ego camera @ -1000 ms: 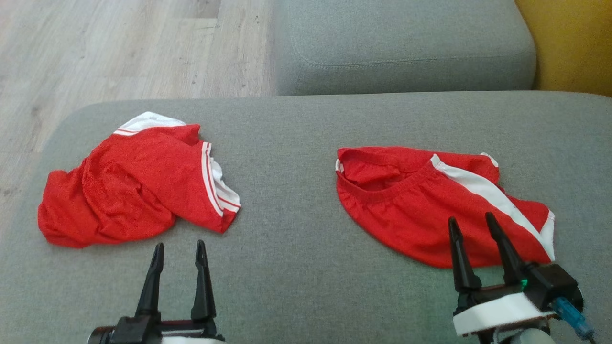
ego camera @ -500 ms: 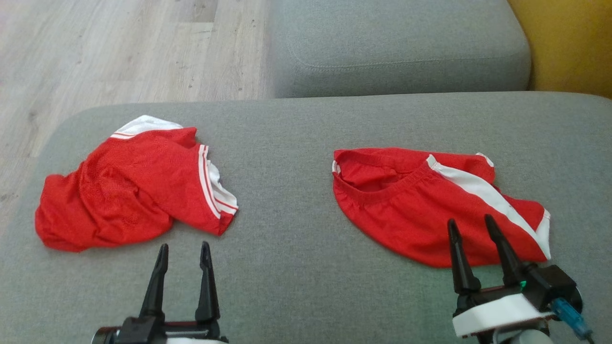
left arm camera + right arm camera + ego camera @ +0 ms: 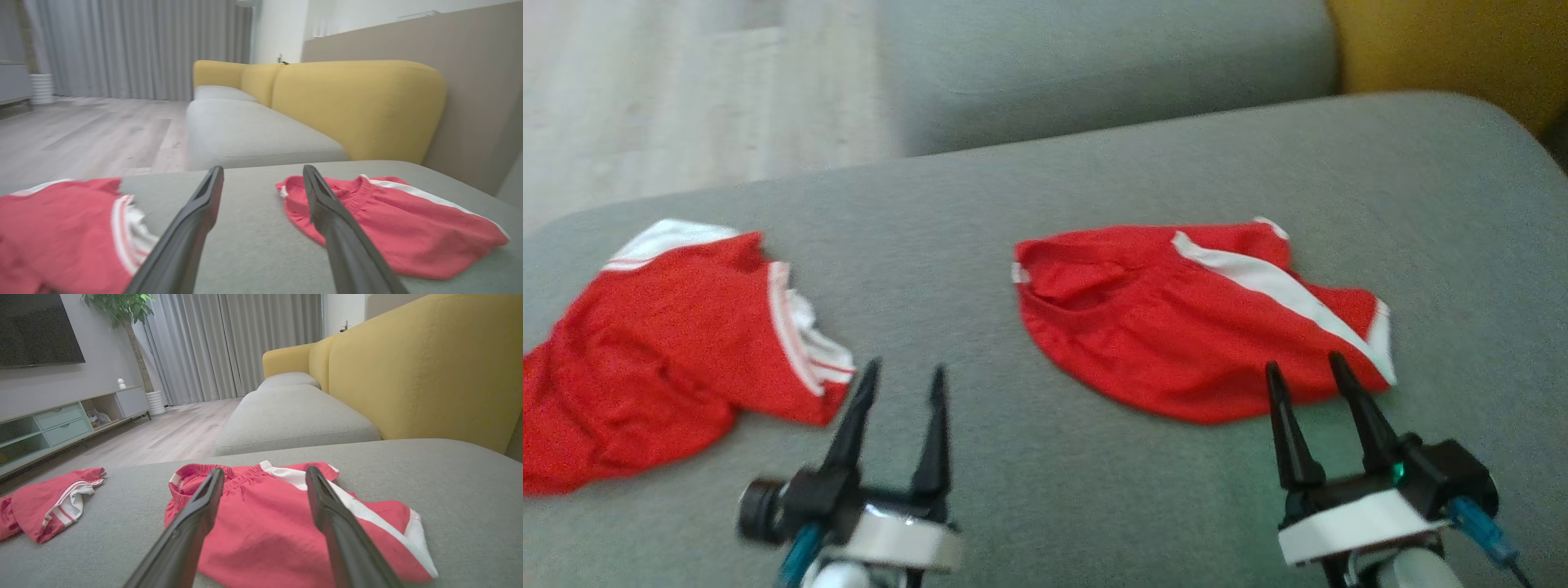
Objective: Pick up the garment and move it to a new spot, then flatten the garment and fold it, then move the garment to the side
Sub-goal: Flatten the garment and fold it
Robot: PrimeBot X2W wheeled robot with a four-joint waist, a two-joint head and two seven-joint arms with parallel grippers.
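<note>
**Head view (blurred).** Two red garments lie well apart on a grey sofa seat (image 3: 1094,188).
- The red shorts (image 3: 1176,327), w/ elastic waistband and a white side stripe, sit right of centre, spread fairly flat.
- The second red garment (image 3: 662,343), w/ white striped trim, lies crumpled at the seat's left end.
- The left gripper (image 3: 907,367) is at lower centre-left w/ jaws wide and nothing btwn them. Its tips are near the trimmed corner of the second garment but apart from it.
- The right gripper (image 3: 1303,363) is at lower right, jaws likewise wide and empty. Its tips overlap the near edge of the shorts; contact w/ the cloth cannot be told.
- Beyond the seat are another grey cushion (image 3: 1094,73), a yellow backrest (image 3: 1445,49) and pale wood floor (image 3: 686,90).

**Left wrist view.** The left gripper (image 3: 263,169) is over bare seat fabric. The second garment (image 3: 57,228) is to its left and the shorts (image 3: 388,228) to its right.

**Right wrist view.** The right gripper (image 3: 264,470) looks over the shorts (image 3: 261,547), waistband toward the far side. The second garment (image 3: 45,502) is far left.
</note>
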